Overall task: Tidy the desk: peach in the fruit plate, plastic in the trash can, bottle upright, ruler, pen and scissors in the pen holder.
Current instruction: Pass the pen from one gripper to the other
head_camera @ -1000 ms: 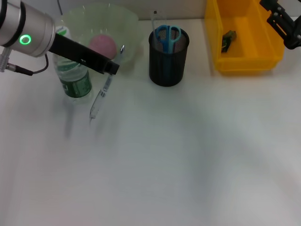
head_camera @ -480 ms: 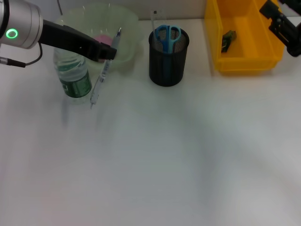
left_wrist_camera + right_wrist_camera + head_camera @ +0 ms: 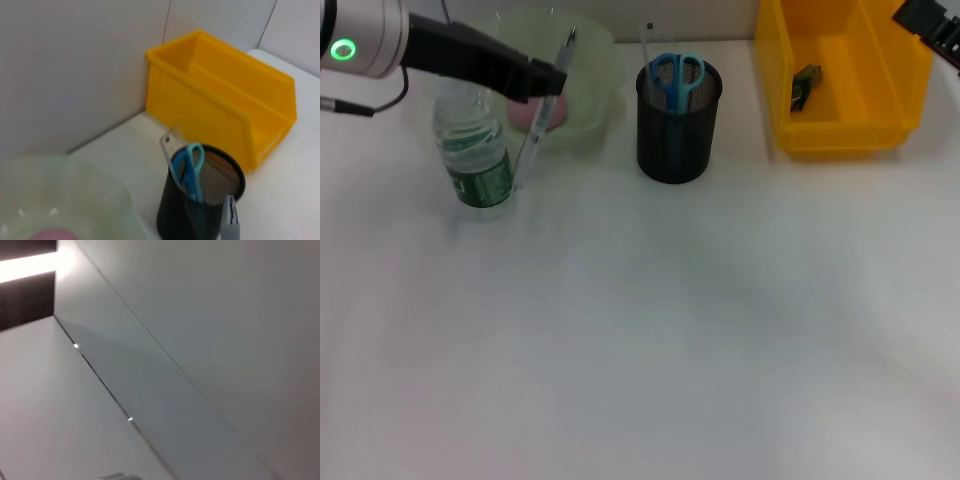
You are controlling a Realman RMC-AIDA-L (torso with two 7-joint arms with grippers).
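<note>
My left gripper [image 3: 552, 82] is shut on a clear pen [image 3: 542, 110] and holds it tilted in the air over the pale green fruit plate [image 3: 590, 45], which holds a pink peach [image 3: 528, 112]. The pen's tip shows in the left wrist view [image 3: 229, 222]. A water bottle [image 3: 475, 155] stands upright left of the plate. The black mesh pen holder [image 3: 676, 125] holds blue scissors [image 3: 676, 78] and a clear ruler [image 3: 648, 45]; it also shows in the left wrist view [image 3: 210, 200]. The yellow bin [image 3: 840, 80] holds a dark scrap [image 3: 806, 85]. My right gripper [image 3: 930, 20] is at the top right edge.
The yellow bin [image 3: 225, 100] stands against the back wall, right of the pen holder. The white desk [image 3: 670, 330] stretches toward the front. The right wrist view shows only a wall.
My left gripper has raised the pen it already held a little and carried it slightly further over the plate. The right arm has pulled back toward the top right corner.
</note>
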